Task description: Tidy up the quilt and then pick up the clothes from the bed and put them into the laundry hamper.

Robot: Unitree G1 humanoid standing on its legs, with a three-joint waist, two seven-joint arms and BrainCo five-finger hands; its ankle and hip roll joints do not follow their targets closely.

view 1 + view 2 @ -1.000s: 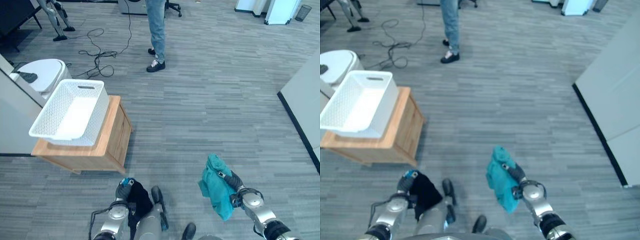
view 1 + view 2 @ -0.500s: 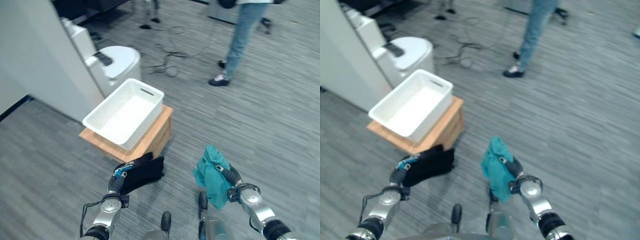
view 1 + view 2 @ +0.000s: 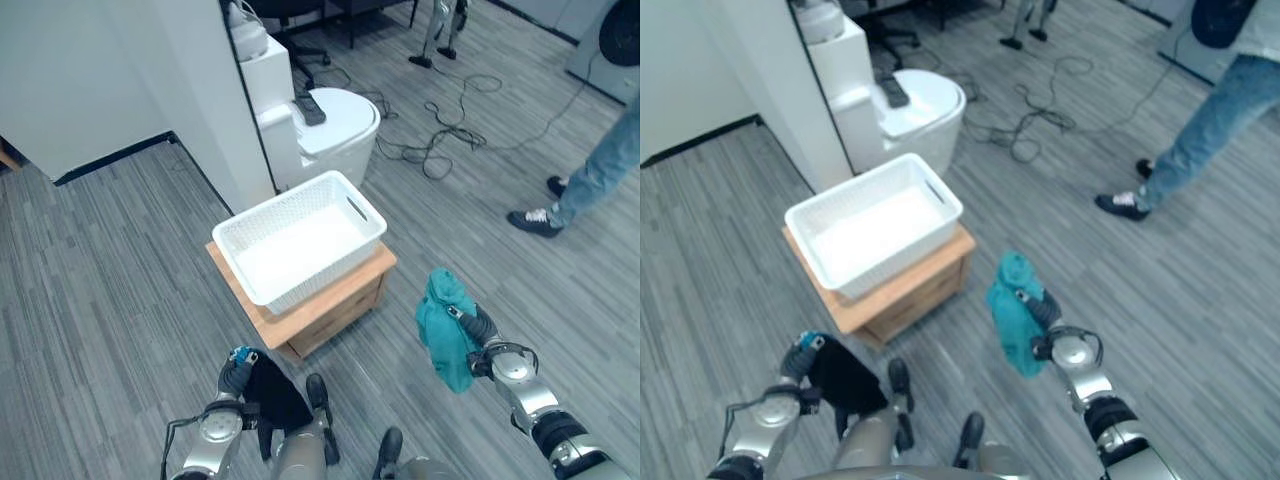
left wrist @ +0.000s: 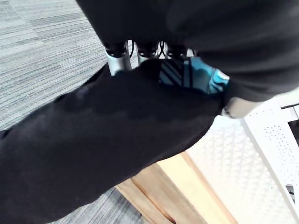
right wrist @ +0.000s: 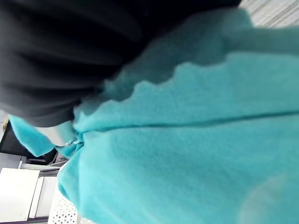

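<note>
A white mesh laundry hamper [image 3: 300, 240] stands on a low wooden stand [image 3: 340, 296] ahead of me. My left hand [image 3: 238, 370] at the lower left is shut on a black garment [image 3: 274, 396] that hangs below it, seen close in the left wrist view as black cloth [image 4: 107, 135] over the fingers. My right hand [image 3: 478, 328] at the lower right is shut on a teal garment [image 3: 444, 330], bunched and dangling, right of the stand. The teal cloth [image 5: 187, 154] covers the right wrist view. Both hands are short of the hamper.
A white round-topped appliance [image 3: 322, 128] with a dark remote on it stands behind the hamper beside a white wall [image 3: 120, 80]. Black cables [image 3: 450, 130] lie on the grey plank floor. A person's leg in jeans [image 3: 600, 170] is at the right.
The camera has swung, so the hamper and stand now sit nearer the centre. Both hands keep their garments; the black one now hangs down instead of stretching toward the stand.
</note>
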